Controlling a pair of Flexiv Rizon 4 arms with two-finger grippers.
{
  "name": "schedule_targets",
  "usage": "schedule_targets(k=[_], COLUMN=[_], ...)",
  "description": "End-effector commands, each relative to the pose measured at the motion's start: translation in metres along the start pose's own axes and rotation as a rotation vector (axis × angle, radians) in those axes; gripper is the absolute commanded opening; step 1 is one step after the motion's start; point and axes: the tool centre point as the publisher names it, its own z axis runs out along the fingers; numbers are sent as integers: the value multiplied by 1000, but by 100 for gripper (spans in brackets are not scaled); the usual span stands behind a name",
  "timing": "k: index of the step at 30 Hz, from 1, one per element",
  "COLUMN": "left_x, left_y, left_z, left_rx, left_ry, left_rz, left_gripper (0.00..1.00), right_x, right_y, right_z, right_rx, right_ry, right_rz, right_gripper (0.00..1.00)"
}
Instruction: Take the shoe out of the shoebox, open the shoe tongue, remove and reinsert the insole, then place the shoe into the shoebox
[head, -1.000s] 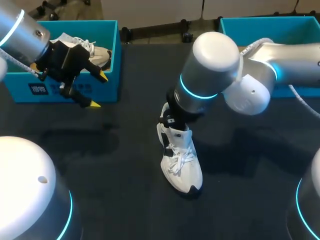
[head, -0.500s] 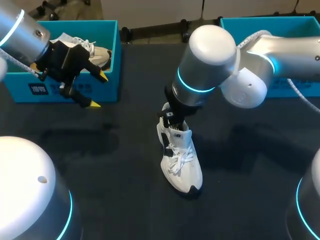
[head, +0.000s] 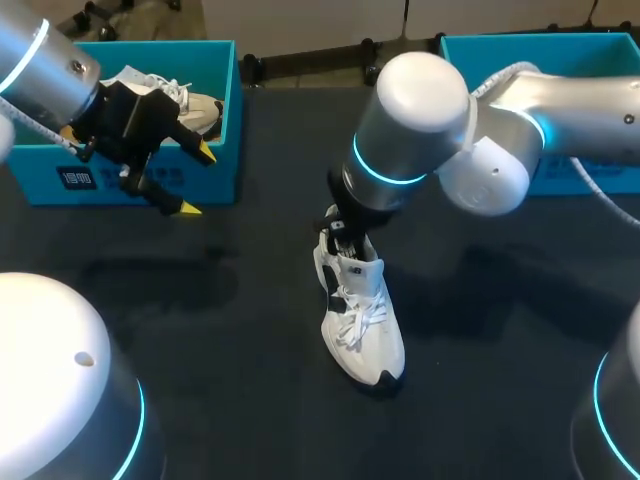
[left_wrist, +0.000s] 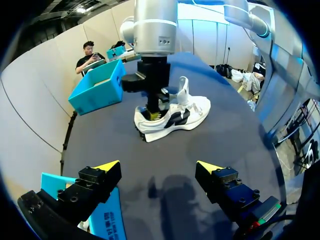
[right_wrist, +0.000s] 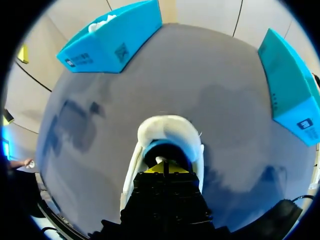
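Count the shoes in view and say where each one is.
2. One white shoe stands mid-table with the right gripper at its opening; a second shoe lies in the left shoebox. The right arm partly hides the right shoebox, so more may be inside.

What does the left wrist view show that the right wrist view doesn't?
Left wrist only: the shoe in side profile, with laces and raised tongue visible. Right wrist only: a look straight down into the shoe's opening, showing its blue lining. Both: the shoe standing on the table, the right gripper down in its opening, the left shoebox and the right shoebox.
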Motion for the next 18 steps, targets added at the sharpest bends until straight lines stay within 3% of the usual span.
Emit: schedule_targets(k=[1,8,11,18], left_x=[1,1,1,1], left_y=[0,0,0,0], left_z=[-1,-1,-1,-1], left_rx=[-2,-2,-2,-2], left_ry=[-1,-1,-1,-1], left_rz=[1,1,1,1], left_gripper=[100,100,100,100], right_x=[-3,-4,-3,1], right_y=[3,13,9,-3], right_z=[-7,17,32,43], right_rx=[-20,-48,-41,-6], right_ry=[-13,-13,-5,15], right_rz=[0,-15,-13,3], right_gripper=[0,0,0,0])
